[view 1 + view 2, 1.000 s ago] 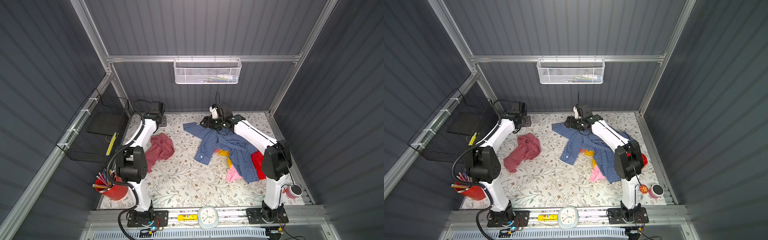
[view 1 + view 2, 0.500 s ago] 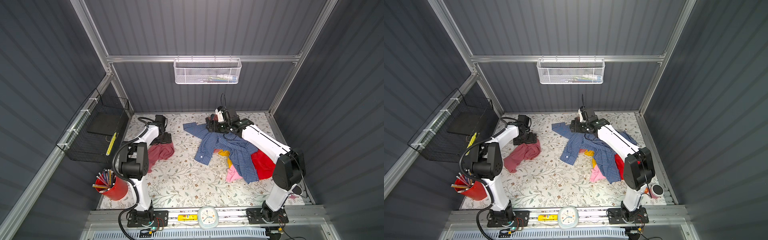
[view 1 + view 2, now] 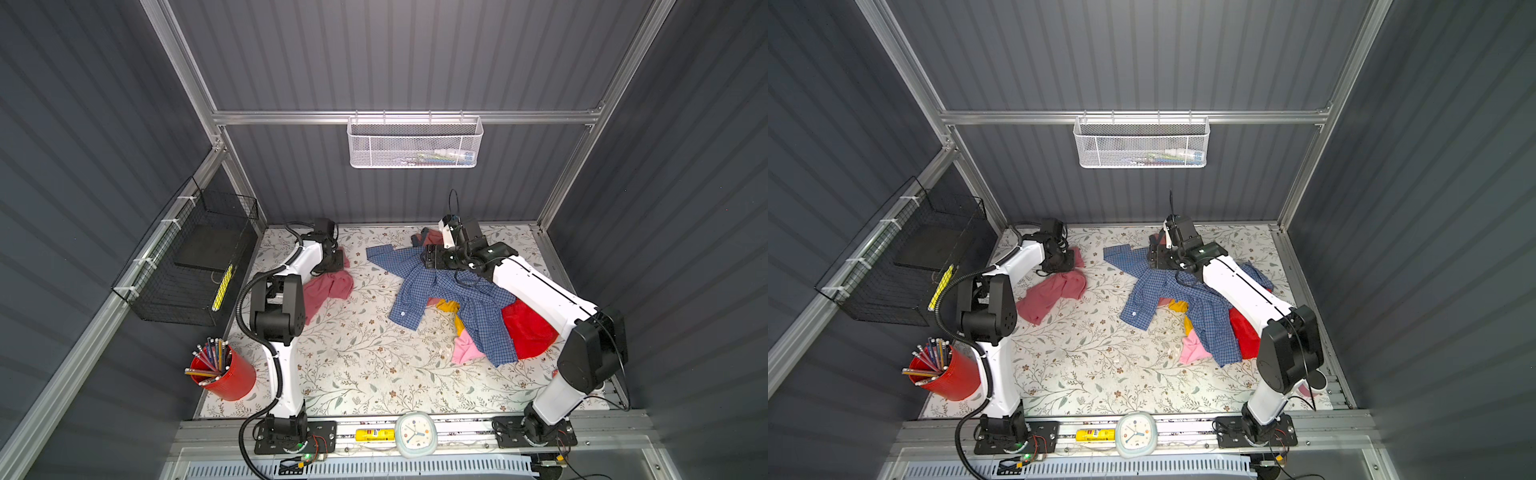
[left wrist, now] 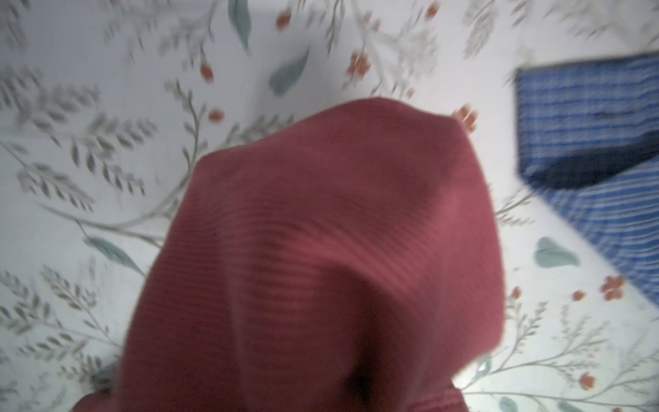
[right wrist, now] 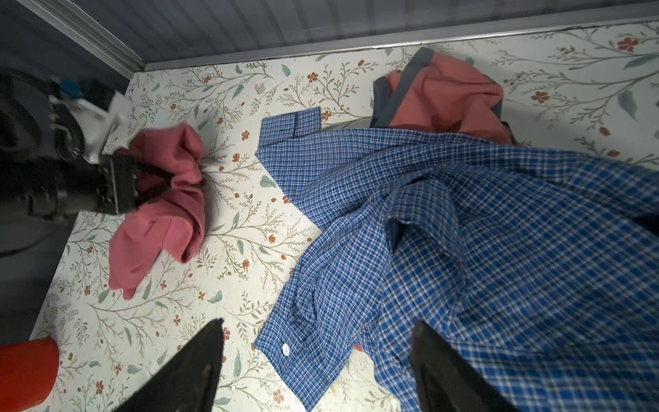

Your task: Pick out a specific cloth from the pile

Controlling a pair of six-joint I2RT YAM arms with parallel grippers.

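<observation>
Down onto the cloth came the left gripper, now pinching it; right gripper spread.

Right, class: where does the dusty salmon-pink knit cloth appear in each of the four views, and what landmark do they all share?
Top view: the cloth lies left of centre.
Top view: the cloth is again left of centre.
Left wrist: the cloth fills most of the frame, close up.
Right wrist: the cloth is bunched where the left gripper pinches it.
Shared landmark: the blue checked shirt, visible in all four views.
</observation>
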